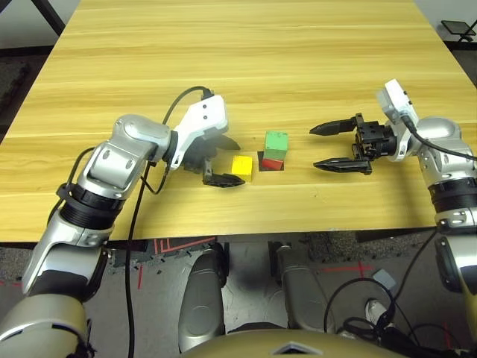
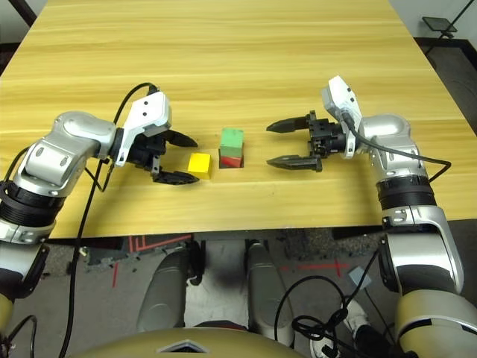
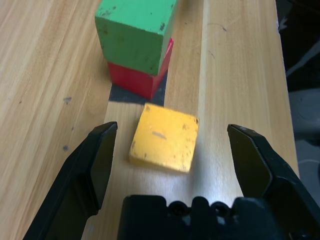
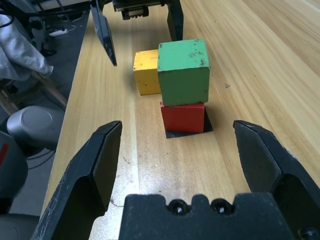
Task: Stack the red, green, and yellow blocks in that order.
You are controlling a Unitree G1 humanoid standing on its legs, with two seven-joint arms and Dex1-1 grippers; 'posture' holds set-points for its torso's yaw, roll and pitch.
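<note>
The green block [image 1: 276,143] sits on top of the red block [image 1: 273,162], which rests on a flat black square patch [image 4: 186,133] near the table's middle front. The yellow block [image 1: 241,166] lies on the wood just left of that stack. My left gripper [image 1: 226,161] is open, its fingers [image 3: 95,165] above and just short of the yellow block. My right gripper [image 1: 331,147] is open to the right of the stack, pointing at it, a short gap away.
The wooden table [image 1: 246,67] stretches bare behind the blocks. Its front edge runs just below both grippers. A black cable [image 1: 138,224] hangs from my left forearm over that edge.
</note>
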